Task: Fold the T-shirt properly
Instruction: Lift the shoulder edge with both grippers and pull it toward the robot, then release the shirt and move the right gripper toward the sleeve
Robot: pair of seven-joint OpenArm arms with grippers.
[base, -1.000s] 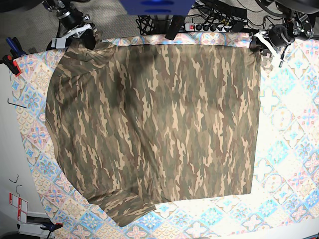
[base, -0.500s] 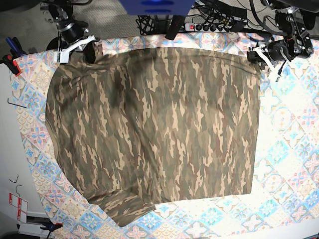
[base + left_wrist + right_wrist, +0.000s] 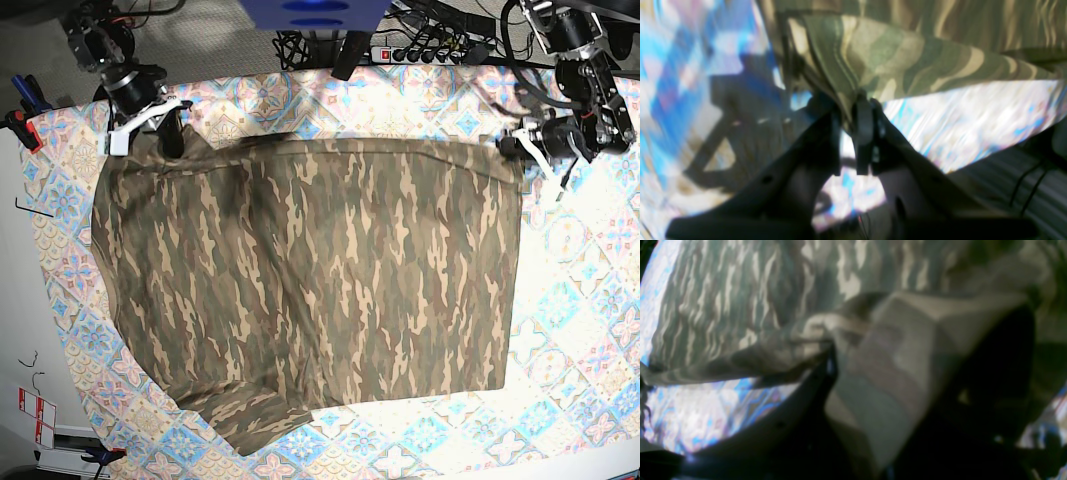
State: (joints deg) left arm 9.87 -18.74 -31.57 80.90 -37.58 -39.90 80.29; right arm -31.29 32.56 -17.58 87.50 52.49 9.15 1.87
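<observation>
1. I have the T-shirt [image 3: 310, 290] pinched at both far corners of its top edge. My left gripper [image 3: 853, 123] is clamped narrow on a bunched corner of camouflage cloth, and my right gripper [image 3: 168, 125] is closed tight on the opposite corner; in the right wrist view the cloth drapes over my jaws.

2. The shirt lies spread over most of the tablecloth [image 3: 590, 300], with its top edge lifted and stretched taut between my two grips near the table's far edge. One sleeve trails toward the near-left corner.

3. The step, as I judge it, is the first big fold: carrying the far edge over the body toward the near hem.

4. The next move calls for both arms to travel together at the same height, keeping the edge straight so the corners land squarely on the near corners.

5. Room to move: there's bare tablecloth along the right side and the near-right corner. The left side is tight, with the shirt close to the table's left edge.
</observation>
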